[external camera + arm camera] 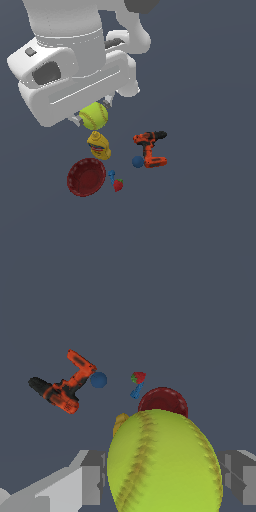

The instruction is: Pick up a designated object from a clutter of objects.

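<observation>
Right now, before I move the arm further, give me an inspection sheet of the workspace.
Surface: plain dark blue-grey floor.
Job's thing: yellow-green ball held between the jaws of the gripper, apparently lifted above the rest.
Clutter: yellow bottle, dark red bowl, orange-black drill, blue ball touching the drill, strawberry, small blue piece.
Gripper: shut on the ball.
Cables: nothing seen.
Surroundings: nothing seen.

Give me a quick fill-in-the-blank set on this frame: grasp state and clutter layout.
1. The fingers are closed on the yellow-green ____.
2. The blue ball lies against the orange-black ____.
3. The strawberry lies beside the dark red ____.
4. The mustard bottle is colored ____.

Missing words: ball; drill; bowl; yellow
</observation>
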Controlling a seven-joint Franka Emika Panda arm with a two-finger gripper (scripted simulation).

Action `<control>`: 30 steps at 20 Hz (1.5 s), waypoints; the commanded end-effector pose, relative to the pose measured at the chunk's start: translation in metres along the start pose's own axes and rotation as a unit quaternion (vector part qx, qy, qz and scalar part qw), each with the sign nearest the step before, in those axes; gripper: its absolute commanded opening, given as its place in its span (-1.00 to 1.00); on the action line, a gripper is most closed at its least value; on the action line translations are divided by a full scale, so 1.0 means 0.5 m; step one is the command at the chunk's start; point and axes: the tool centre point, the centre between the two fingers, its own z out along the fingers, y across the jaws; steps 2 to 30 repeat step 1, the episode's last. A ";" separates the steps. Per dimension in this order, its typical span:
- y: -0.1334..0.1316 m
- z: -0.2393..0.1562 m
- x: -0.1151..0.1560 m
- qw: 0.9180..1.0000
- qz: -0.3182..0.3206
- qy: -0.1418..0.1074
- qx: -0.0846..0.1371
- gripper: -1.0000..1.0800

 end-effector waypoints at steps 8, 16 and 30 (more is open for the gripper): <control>0.002 -0.003 0.001 1.000 0.000 0.001 -0.001 -1.00; 0.002 -0.003 0.001 1.000 0.000 0.001 -0.001 -1.00; 0.002 -0.003 0.001 1.000 0.000 0.001 -0.001 -1.00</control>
